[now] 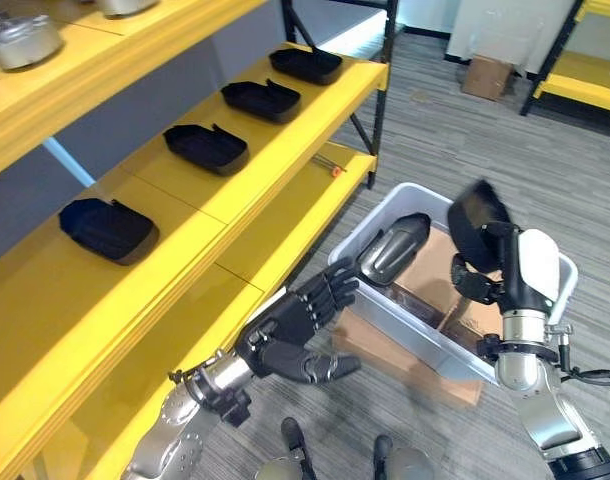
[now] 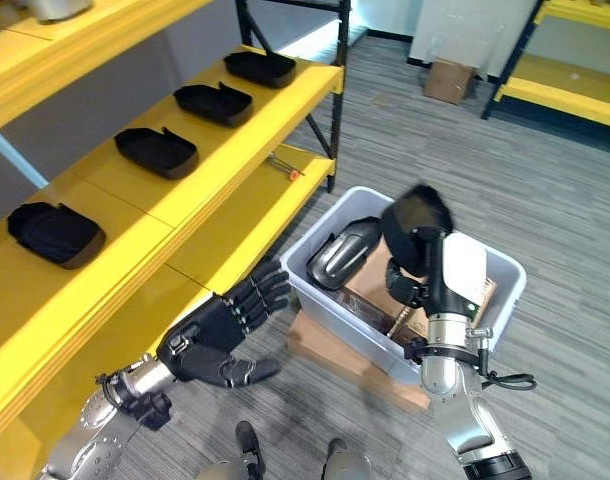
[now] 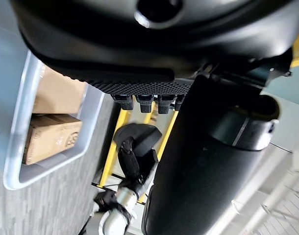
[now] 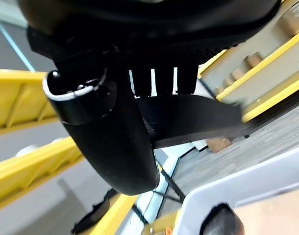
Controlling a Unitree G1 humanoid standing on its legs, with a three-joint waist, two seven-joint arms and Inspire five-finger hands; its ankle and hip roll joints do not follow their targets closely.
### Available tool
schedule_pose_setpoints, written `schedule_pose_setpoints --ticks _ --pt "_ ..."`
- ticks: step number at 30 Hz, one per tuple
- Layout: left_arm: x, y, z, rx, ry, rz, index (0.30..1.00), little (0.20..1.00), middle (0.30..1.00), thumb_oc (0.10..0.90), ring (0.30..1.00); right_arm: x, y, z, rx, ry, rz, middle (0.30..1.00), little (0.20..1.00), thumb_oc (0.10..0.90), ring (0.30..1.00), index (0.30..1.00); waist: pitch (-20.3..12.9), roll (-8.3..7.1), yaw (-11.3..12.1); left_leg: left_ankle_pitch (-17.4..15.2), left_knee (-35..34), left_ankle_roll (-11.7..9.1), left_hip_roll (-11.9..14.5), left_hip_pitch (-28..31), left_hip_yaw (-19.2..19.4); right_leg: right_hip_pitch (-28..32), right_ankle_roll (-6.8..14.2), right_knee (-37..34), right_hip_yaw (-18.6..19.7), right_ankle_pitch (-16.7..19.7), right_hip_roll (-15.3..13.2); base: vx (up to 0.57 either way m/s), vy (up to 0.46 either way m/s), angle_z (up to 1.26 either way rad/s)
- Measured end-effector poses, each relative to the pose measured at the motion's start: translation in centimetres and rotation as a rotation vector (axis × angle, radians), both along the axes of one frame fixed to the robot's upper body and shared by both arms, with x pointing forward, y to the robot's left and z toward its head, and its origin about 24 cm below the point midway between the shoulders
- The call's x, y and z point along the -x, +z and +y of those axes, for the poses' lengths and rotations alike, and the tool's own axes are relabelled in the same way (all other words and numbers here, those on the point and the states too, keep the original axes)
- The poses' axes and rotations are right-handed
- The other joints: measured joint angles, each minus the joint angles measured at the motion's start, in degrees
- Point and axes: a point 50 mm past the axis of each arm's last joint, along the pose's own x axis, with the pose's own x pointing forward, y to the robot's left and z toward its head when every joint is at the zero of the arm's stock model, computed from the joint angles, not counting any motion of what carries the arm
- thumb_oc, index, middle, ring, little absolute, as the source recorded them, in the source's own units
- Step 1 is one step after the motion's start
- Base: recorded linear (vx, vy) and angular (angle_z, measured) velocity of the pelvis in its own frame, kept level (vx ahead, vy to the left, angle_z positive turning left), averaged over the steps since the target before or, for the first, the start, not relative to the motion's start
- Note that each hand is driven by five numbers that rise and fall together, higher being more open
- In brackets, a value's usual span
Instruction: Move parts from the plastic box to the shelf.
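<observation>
Above the plastic box [image 1: 385, 300], your right hand [image 1: 480, 262] gripped a black part [image 1: 477, 215], raised clear for the shelf [image 1: 215, 215]; your left hand [image 1: 295, 330] hung open, empty.

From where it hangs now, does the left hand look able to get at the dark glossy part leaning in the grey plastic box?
Probably yes. The left hand hangs open just outside the grey plastic box, near its rim, and the dark glossy part leans against that near wall with nothing between them. The right hand grips another black part farther along.
</observation>
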Motion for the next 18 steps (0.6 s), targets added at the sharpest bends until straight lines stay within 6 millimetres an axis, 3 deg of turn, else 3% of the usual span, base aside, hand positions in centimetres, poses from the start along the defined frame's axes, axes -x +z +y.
schedule_pose_setpoints --ticks 3,4,5,6,7,8,9,10,11,12,13,14,15,17,18 --pt "-0.3 0.6 -0.2 -0.001 -0.017 -0.033 1.000 1.000 1.000 0.900 1.000 0.2 0.3 -0.3 -0.001 -0.031 -0.040 0.300 0.300 0.400 0.300 0.300 -0.03 2.39 0.51 0.95 -0.28 -0.43 -0.12 -0.88 -1.17 -0.28 0.21 1.39 -1.49 -1.40 0.03 -0.07 -0.038 0.39" --pt "-0.3 0.7 -0.3 -0.001 -0.020 -0.039 1.000 1.000 1.000 0.900 1.000 0.5 0.2 -0.6 0.005 -0.048 -0.045 0.300 0.300 0.400 0.300 0.300 -0.40 3.45 0.00 -0.43 -2.31 -0.73 0.06 -1.09 0.07 0.16 -0.35 0.98 -3.35 -1.22 -0.10 -0.09 -0.037 0.86" --pt "-0.4 0.9 -0.1 -0.004 -0.014 -0.046 1.000 1.000 1.000 0.900 1.000 0.7 -0.1 -0.9 -0.001 -0.070 -0.030 0.300 0.300 0.400 0.300 0.300 -0.28 2.53 -0.27 -6.21 -2.09 -0.05 0.09 -0.54 6.78 0.62 -1.08 0.51 -5.62 -0.56 -2.09 -0.12 -0.042 0.89" --pt "-0.4 1.1 0.1 -0.006 -0.006 -0.053 1.000 1.000 1.000 0.900 1.000 0.7 -0.1 -1.1 -0.001 -0.080 -0.028 0.300 0.300 0.400 0.300 0.300 0.03 1.36 -0.59 -8.46 -1.18 0.62 -0.07 -0.20 10.84 0.61 -1.04 0.22 -6.31 -0.62 -3.95 -0.09 -0.030 0.86" --pt "-0.5 1.2 0.4 -0.006 0.007 -0.060 1.000 1.000 1.000 0.900 1.000 0.8 0.0 -1.5 0.001 -0.097 -0.029 0.300 0.300 0.400 0.300 0.300 0.26 0.82 -0.78 -9.49 4.22 3.53 -0.41 -0.52 14.26 0.66 -0.76 1.83 -7.38 -1.27 -6.19 -0.09 -0.008 0.64" --pt "-0.3 1.3 0.5 -0.001 0.024 -0.058 1.000 1.000 1.000 0.900 1.000 1.0 0.1 -2.0 -0.001 -0.112 -0.027 0.300 0.300 0.400 0.300 0.300 0.27 0.74 -0.99 -10.14 8.46 4.50 -0.40 -0.47 15.70 0.82 -0.34 3.03 -7.97 -2.00 -6.48 -0.11 0.024 0.59" --pt "-0.1 1.5 0.5 0.004 0.031 -0.063 1.000 1.000 1.000 0.900 1.000 1.2 0.1 -2.4 -0.002 -0.123 -0.025 0.300 0.300 0.400 0.300 0.300 -0.67 2.37 -0.98 -9.03 9.44 4.35 -0.45 0.49 14.58 0.16 -0.35 5.31 -7.96 -3.17 -6.08 -0.11 0.066 0.64" --pt "-0.3 1.9 0.7 0.002 0.034 -0.086 1.000 1.000 1.000 0.900 1.000 1.3 0.1 -2.6 -0.021 -0.141 -0.032 0.300 0.300 0.400 0.300 0.300 -0.85 2.24 -1.73 -7.87 8.28 3.63 -1.43 0.87 13.56 -0.88 -0.58 8.25 -6.45 -4.55 -6.69 -0.09 0.085 0.57" --pt "-0.4 2.2 0.7 0.004 0.042 -0.098 1.000 1.000 1.000 0.900 1.000 1.3 0.1 -2.6 -0.022 -0.144 -0.036 0.300 0.300 0.400 0.300 0.300 -0.86 2.23 -1.82 -7.34 7.86 4.41 -1.86 0.86 12.76 -1.65 -0.62 9.33 -5.16 -5.08 -6.92 -0.06 0.071 0.57" --pt "-0.4 2.7 0.9 0.004 0.063 -0.121 1.000 1.000 1.000 0.900 1.000 1.3 0.2 -2.5 -0.023 -0.138 -0.042 0.300 0.300 0.400 0.300 0.300 -0.82 0.93 -1.71 -6.36 6.48 4.03 -2.57 0.65 12.04 -2.89 -0.27 9.41 -1.62 -6.80 -6.71 -0.08 0.135 0.38" --pt "-0.5 2.9 1.0 0.011 0.076 -0.131 1.000 1.000 1.000 0.900 1.000 1.2 0.4 -2.5 -0.020 -0.133 -0.050 0.300 0.300 0.400 0.300 0.300 -0.75 0.74 -1.60 -5.13 4.96 3.64 -2.76 0.38 11.55 -3.29 -0.05 9.55 -1.44 -6.72 -6.50 -0.08 0.174 0.19" --pt "-0.6 3.0 1.1 0.005 0.090 -0.130 1.000 1.000 1.000 0.900 1.000 1.1 0.5 -2.3 -0.021 -0.119 -0.057 0.300 0.300 0.400 0.300 0.300 -0.45 -0.40 -0.20 -3.47 3.06 2.98 -2.38 0.47 11.45 -4.49 -1.14 9.94 -2.14 -5.77 -7.61 -0.10 0.243 -0.04" --pt "-0.6 2.8 1.2 -0.005 0.098 -0.117 1.000 1.000 1.000 0.900 1.000 0.9 0.4 -1.9 -0.027 -0.102 -0.058 0.300 0.300 0.400 0.300 0.300 0.04 -2.10 0.42 -6.91 6.98 3.68 -0.47 0.16 12.66 -4.35 -1.48 9.34 -2.22 -5.24 -7.86 -0.07 0.199 -0.14" --pt "-0.7 2.7 1.4 -0.041 0.093 -0.109 1.000 1.000 1.000 0.900 1.000 0.8 0.6 -1.5 -0.017 -0.062 -0.071 0.300 0.300 0.400 0.300 0.300 -0.28 -3.79 -0.43 -9.45 12.98 -0.34 4.07 0.86 13.28 -3.97 -1.11 8.08 -2.91 -4.43 -8.68 -0.10 0.284 0.13" --pt "-0.8 2.7 1.4 -0.044 0.092 -0.111 1.000 1.000 1.000 0.900 1.000 0.6 1.1 -1.5 -0.005 -0.050 -0.089 0.300 0.300 0.400 0.300 0.300 -0.58 -3.23 -1.07 -10.15 13.24 -1.94 6.16 1.70 13.20 -3.94 -0.49 7.74 -2.93 -3.59 -8.94 -0.11 0.313 0.26"
